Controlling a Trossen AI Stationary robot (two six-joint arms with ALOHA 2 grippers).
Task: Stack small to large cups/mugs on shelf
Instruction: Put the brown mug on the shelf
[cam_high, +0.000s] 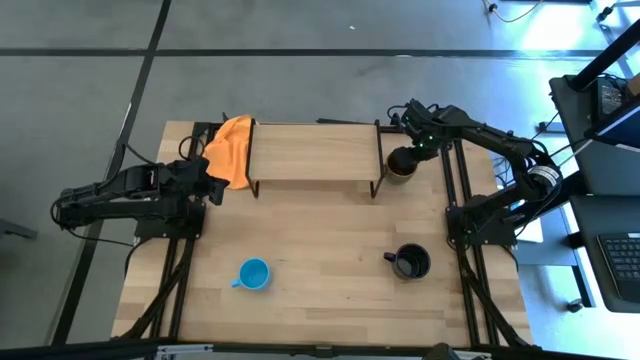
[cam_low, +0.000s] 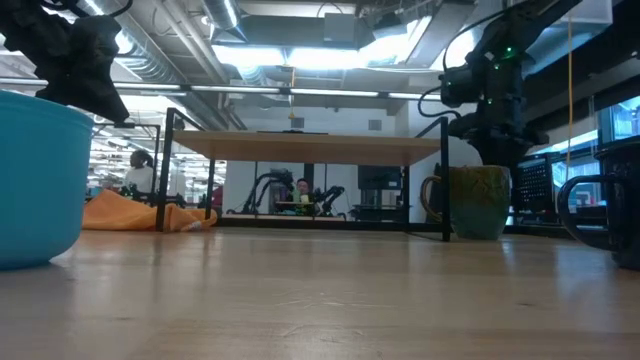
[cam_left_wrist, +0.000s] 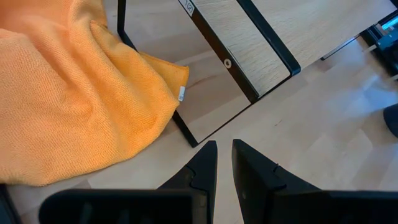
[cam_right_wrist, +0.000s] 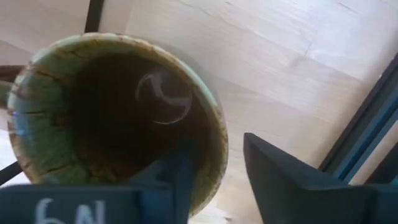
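The olive-brown mug (cam_high: 401, 166) stands upright on its base on the table (cam_low: 480, 202), just off the right end of the shelf (cam_high: 315, 150). My right gripper (cam_high: 413, 152) is above it, pointing down and open: one finger is inside the mug (cam_right_wrist: 115, 118) and the other outside its rim. The black mug (cam_high: 410, 262) stands near the table's front right and the light blue mug (cam_high: 254, 274) near the front left. My left gripper (cam_high: 214, 186) is slightly open and empty, by the shelf's left end (cam_left_wrist: 224, 163). My right gripper straddles the olive-brown mug's rim (cam_right_wrist: 217, 149) from above, one finger (cam_right_wrist: 180, 180) inside and one (cam_right_wrist: 280, 180) outside. A strip of table shows between the rim and the outer finger. Whether the inner finger touches the wall, I cannot tell.
An orange cloth (cam_high: 231, 150) lies on the table at the shelf's left end, partly against its black legs (cam_left_wrist: 155, 56). The shelf's top board (cam_low: 310, 148) bears nothing. Bare table lies between the shelf and the two front mugs.
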